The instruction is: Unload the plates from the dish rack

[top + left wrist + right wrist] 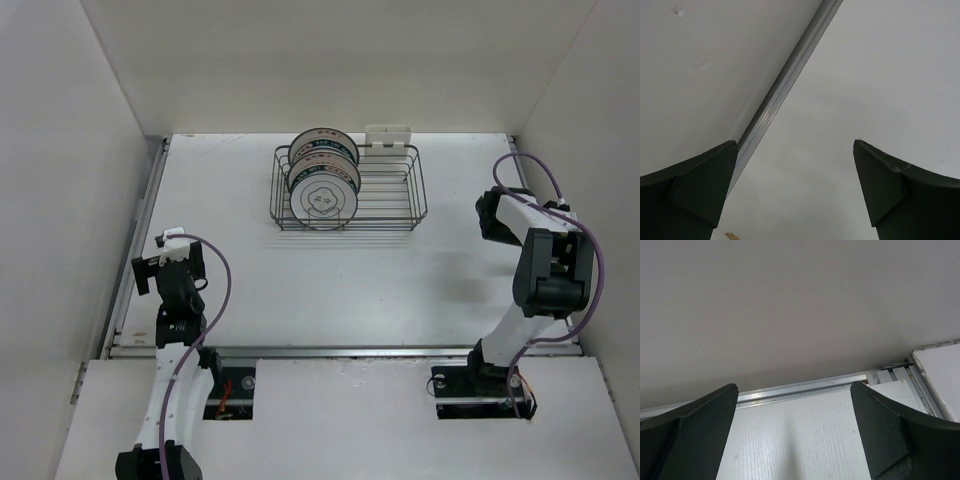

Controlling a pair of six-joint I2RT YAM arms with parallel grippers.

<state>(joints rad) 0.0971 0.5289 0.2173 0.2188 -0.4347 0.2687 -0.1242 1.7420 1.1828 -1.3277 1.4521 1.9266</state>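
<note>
The dish rack (385, 205), a dark wire basket, stands at the back middle of the table. The plates stand on edge in its left half, one behind another. The front plate (322, 197) shows a line drawing, and further plates (325, 150) rise behind it. My left gripper (160, 265) hovers by the table's left edge, far from the rack, open and empty (795, 187). My right gripper (492, 215) is up at the right, level with the rack's right end and apart from it, also open and empty (795, 432). Neither wrist view shows the rack.
A white clip (387, 137) sits on the rack's back edge. White walls enclose the table on three sides. An aluminium rail (785, 85) runs along the left edge, and another rail (805, 387) shows in the right wrist view.
</note>
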